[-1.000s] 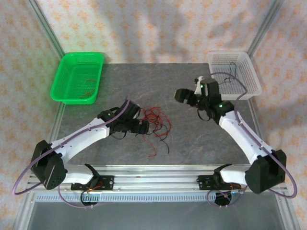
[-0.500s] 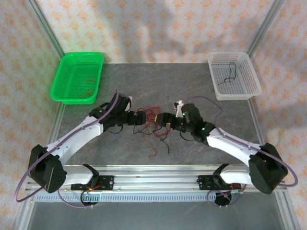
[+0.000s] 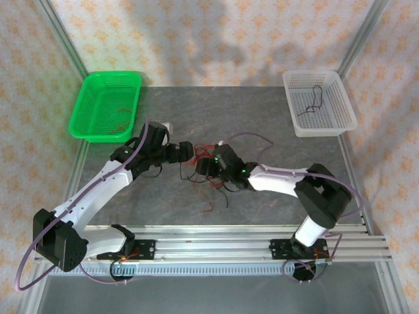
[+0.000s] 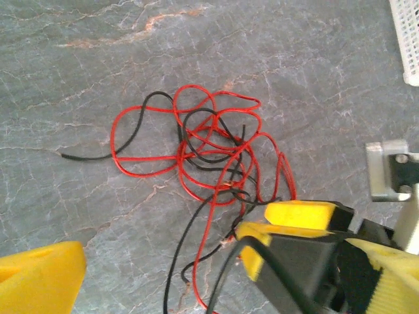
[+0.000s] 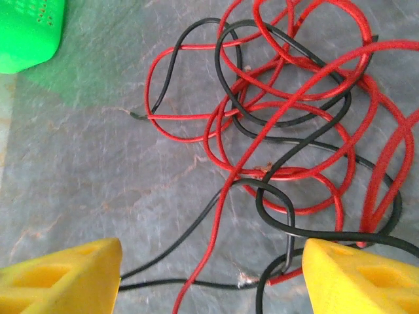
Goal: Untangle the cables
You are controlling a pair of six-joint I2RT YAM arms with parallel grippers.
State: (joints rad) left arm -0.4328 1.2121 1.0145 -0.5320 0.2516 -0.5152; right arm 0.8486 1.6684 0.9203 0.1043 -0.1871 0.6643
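The cables are a loose tangle of thin red and black wires on the grey table's middle, seen close up as cables and cables. My left gripper hovers at the tangle's left edge. It is open wide with nothing between its yellow fingers. My right gripper is low over the tangle's near side, just right of the left one. Its jaws are open, and a red strand and black strands lie on the table between its fingertips. The right gripper also pokes into the left wrist view.
A green basket with a few red wires stands at the back left. A white basket holding a black wire stands at the back right. The two grippers are close together over the tangle.
My right arm has swung from beside the white basket down and left onto the tangle, and its jaws have narrowed a little. My left gripper has shifted up and left along the tangle's edge.
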